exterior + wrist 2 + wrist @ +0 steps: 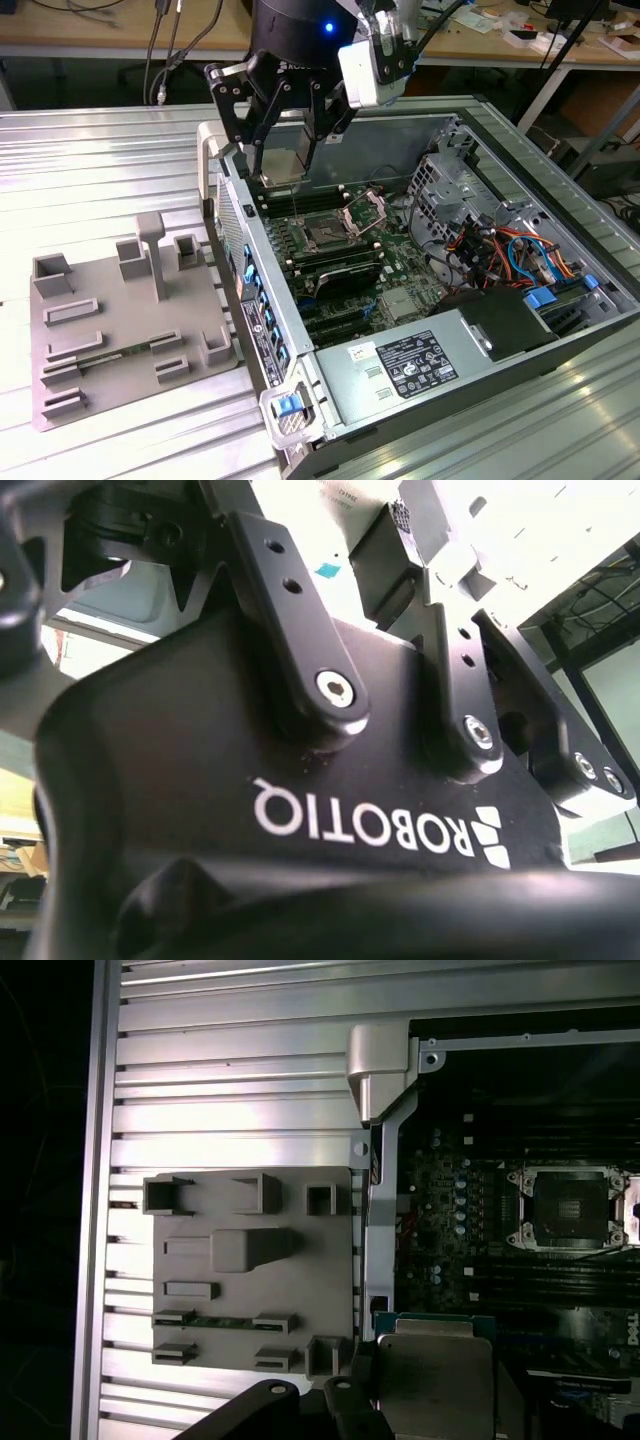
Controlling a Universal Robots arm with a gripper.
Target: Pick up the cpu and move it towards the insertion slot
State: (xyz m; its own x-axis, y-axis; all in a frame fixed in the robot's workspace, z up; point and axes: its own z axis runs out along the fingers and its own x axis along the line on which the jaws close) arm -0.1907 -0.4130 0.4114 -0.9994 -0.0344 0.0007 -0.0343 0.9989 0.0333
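Note:
The cpu (282, 168), a thin silvery square, hangs in the air over the far corner of the open computer case, with my gripper (287, 150) shut on it by its edges. The insertion slot (328, 233), a dark square socket in a shiny steel frame, lies on the motherboard below and toward the exterior view's right of the cpu, its hinged bracket (366, 211) raised. In the first wrist view the cpu (435, 1385) shows its pale metal top, apart from the insertion slot (568, 1207). The second wrist view looks along the gripper's black housing (300, 770).
A grey plastic tray (130, 320) with raised blocks lies on the ribbed metal table (80, 180) beside the case, also seen in the first wrist view (250, 1270). Inside the case are long memory slots (340, 270), a power supply (410, 365) and bundled cables (500, 250).

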